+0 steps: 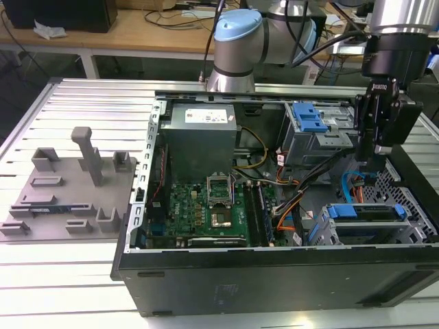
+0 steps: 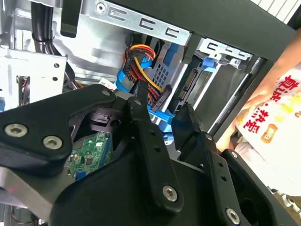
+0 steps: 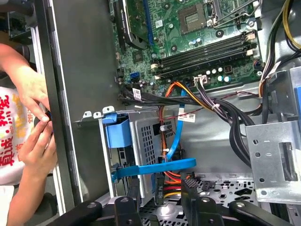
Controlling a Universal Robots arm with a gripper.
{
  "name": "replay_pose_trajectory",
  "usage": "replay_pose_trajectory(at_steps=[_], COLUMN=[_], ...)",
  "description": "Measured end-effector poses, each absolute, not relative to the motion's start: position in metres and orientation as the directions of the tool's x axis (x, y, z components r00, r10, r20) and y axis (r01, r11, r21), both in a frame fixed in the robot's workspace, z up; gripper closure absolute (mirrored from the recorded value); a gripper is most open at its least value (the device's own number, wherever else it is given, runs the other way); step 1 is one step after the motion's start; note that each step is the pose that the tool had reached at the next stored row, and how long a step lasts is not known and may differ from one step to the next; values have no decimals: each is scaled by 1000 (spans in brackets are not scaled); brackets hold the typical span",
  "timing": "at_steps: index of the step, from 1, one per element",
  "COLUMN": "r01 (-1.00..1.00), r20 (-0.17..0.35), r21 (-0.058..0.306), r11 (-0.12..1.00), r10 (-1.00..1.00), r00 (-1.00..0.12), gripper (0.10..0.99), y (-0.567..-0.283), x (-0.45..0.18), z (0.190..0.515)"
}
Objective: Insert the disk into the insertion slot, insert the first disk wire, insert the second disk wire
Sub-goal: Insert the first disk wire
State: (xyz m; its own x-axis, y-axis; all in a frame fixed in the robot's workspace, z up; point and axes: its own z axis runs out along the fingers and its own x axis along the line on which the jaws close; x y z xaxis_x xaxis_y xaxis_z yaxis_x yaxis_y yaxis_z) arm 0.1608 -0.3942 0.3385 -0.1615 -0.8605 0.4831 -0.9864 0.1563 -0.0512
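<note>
disk (image 1: 361,212) seated in insertion slot (image 3: 143,136), 4 o'clock of case (image 1: 274,281) in exterior view; end exposed, likely for wires. gripper (image 1: 365,162) at 12 o'clock of slot. fingers (image 3: 188,193) apart either side of black wire plug (image 3: 160,188), spread likely to clear its width; no contact evident.

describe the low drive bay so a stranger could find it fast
In the exterior view, find the open black computer case and go to its near corner on that view's right, by the gripper. The drive bay is the low, wide grey cage, edged in blue on top; the other grey cage stands taller, further back, with a blue latch.
</note>
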Motion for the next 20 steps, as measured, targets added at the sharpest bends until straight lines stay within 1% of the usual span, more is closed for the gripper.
replay_pose_trajectory(at_steps=[11,13,15,18,20], r01=[-984,-983,-982,-981,-981], r20=[513,514,515,532,534], r21=[-81,-89,-106,-118,-119], r11=[159,159,158,155,155], r10=[-840,-839,-836,-824,-823], r00=[-178,-182,-190,-195,-195], gripper=[612,612,612,612,612], y=[-390,-388,-385,-380,-380], x=[158,156,152,152,152], z=[331,330,328,327,326])
